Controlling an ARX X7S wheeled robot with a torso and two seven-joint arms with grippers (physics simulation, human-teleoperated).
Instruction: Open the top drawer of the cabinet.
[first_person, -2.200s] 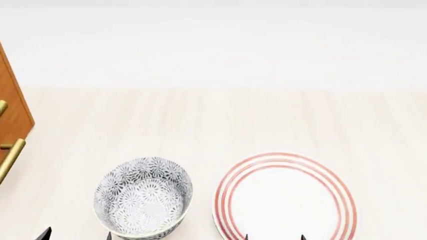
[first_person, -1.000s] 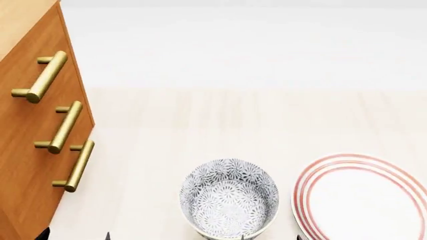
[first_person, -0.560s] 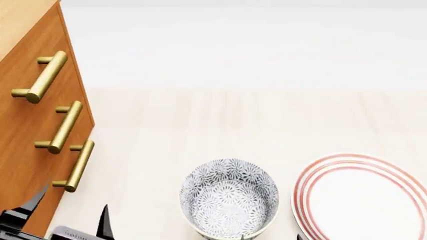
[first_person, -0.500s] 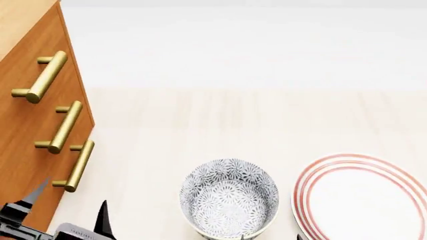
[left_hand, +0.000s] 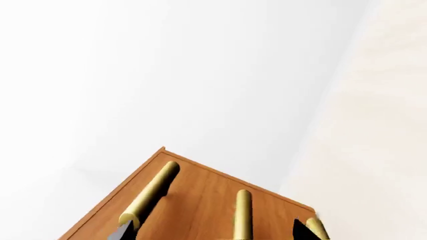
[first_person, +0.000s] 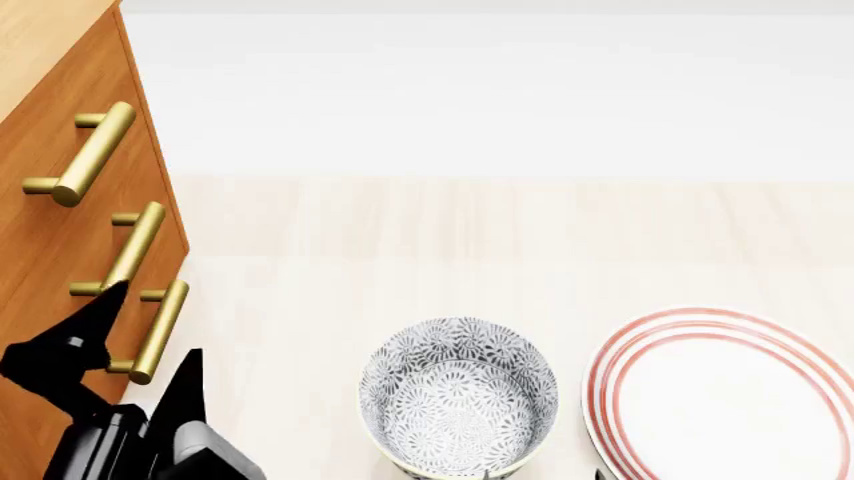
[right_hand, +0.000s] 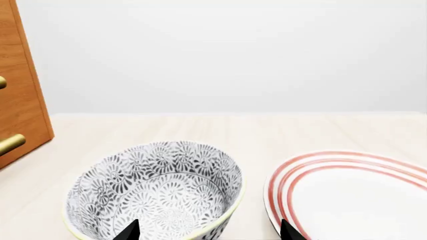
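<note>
Left pincer (first_person: 140, 325) now higher, open, empty, beside cabinet (first_person: 47, 260) (bowl (right_hand: 157, 192) only elsewhere).

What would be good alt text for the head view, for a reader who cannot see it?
The open left gripper is raised beside the lowest handle of the cabinet, whose three drawers are shut. A patterned bowl and a red-ringed plate sit on the pale table.

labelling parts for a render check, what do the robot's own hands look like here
The left hand is matte black with two flat, pointed, blade-like fingers on a dark grey wrist block. No cables or markings show. Of the right hand, only two black pointed fingertips show.
</note>
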